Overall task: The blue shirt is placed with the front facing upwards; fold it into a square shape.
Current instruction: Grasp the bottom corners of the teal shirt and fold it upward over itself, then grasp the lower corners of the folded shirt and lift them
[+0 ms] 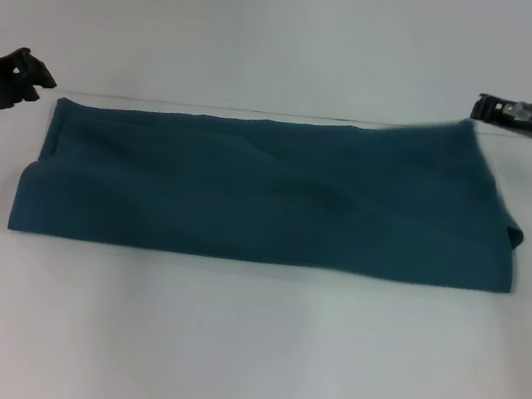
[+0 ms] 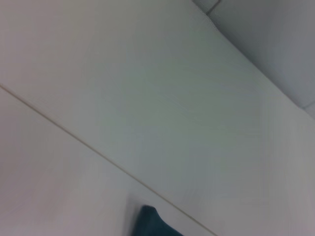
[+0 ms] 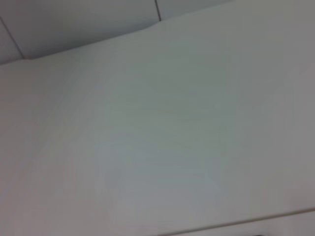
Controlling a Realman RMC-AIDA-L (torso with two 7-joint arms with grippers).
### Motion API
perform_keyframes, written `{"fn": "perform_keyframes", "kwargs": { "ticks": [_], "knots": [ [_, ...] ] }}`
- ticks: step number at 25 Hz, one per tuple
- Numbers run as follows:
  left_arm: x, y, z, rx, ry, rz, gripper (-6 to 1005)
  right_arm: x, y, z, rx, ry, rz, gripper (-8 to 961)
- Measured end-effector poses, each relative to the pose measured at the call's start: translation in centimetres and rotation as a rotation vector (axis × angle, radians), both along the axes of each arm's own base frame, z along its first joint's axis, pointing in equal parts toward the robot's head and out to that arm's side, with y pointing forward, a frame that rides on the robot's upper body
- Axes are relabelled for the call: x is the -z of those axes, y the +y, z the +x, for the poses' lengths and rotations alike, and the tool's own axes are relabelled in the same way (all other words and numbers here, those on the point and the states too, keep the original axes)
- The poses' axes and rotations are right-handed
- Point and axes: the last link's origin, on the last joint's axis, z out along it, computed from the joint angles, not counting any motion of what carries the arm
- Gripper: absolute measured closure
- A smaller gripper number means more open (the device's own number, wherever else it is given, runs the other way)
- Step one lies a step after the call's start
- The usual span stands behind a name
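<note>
The white table [image 1: 241, 358] is the biggest thing here. It fills almost all of the head view. There is lots of bare room on the near side, in front of the shirt. There is more bare room on the far side, behind it. A thin pale line runs across the table just behind the far edge of the shirt.

Next is the blue shirt [image 1: 267, 195]. There is one shirt. It lies flat in the middle of the table, folded into a long wide band that goes from left to right. Its near edge is straight. Its left edge slants a little. At the right end the cloth makes a soft rounded fold, and the far right corner sits up a bit higher. No letters show on the side facing up. A small blue corner of it [image 2: 155, 223] shows in the left wrist view too.

There are two grippers, one at each side. The left gripper [image 1: 25, 72] is black and hangs just past the far left corner of the shirt, a little apart from it and not holding it. I cannot tell if its fingers are open or closed. The right gripper [image 1: 491, 110] is right at the far right corner of the shirt. It is holding the cloth.
</note>
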Motion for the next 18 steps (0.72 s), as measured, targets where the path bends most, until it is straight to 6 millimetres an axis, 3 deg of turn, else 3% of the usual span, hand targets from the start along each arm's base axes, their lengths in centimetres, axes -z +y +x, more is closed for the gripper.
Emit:
{"fn": "perform_keyframes", "kwargs": {
  "ticks": [4, 10, 18],
  "knots": [
    [-0.5, -0.4, -0.6, -0.010, -0.014, 0.024, 768, -2.0, 0.4, 0.6, 0.009, -0.007, 0.028, 889],
    [-0.6, -1.0, -1.2, -0.019, -0.036, 0.029, 598, -4.3, 0.5, 1.7, 0.047, 0.010, 0.031, 671],
    [-0.8, -1.8, -1.0, 0.010, -0.059, -0.011, 228, -4.7, -1.1, 1.9, 0.047, 0.107, -0.038, 303]
  ]
}}
